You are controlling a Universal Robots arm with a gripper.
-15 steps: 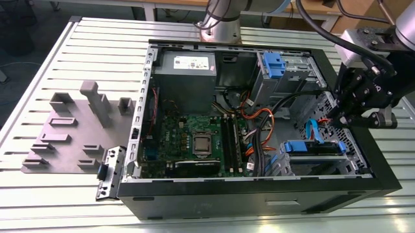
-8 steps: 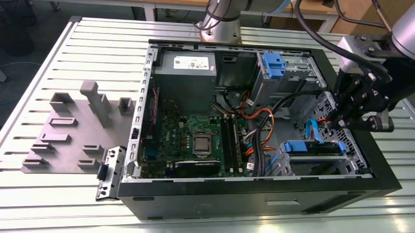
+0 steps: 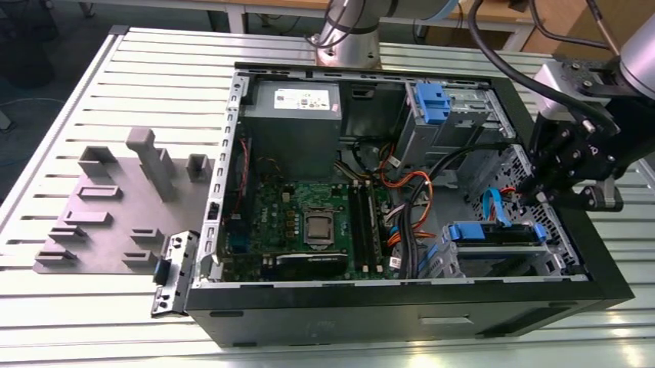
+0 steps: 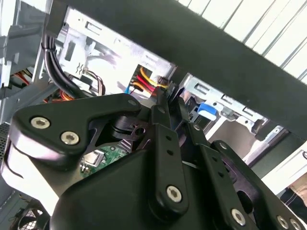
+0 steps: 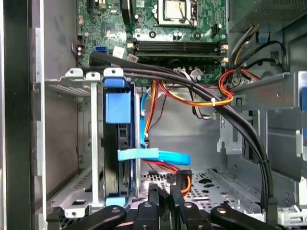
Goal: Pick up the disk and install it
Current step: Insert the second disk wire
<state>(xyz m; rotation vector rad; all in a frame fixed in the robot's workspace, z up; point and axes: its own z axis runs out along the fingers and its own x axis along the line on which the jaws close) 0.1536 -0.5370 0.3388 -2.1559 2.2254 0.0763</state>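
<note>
Gripper hangs inside the open computer case, at the exterior view's right, just above the lower drive cage. In the first wrist view its two black fingertips sit drawn close together, and we see nothing between them.

The disk stands on edge in its blue carrier frame, seated in a slot of that cage. In the exterior view it lies low in the case, just below the gripper and apart from it. We see no label from either angle.

Obstructions:
- A flat blue data cable crosses just beside the disk, between it and the fingertips.
- A thick black cable bundle arcs over the cage mouth.
- Orange and red wires loop under that bundle.

Also in the case: the motherboard, a grey power supply, and a second blue carrier in the upper bay.

Surface: a slatted metal table. It carries a grey fixture block and a loose bracket beside the case. The arm's base stands behind the case.

View notes: the second wrist view gives us the gripper's black linkage close up, with a blue tab past it. The first wrist view gives the fingertip gap and the slot. The exterior view gives the table layout.
</note>
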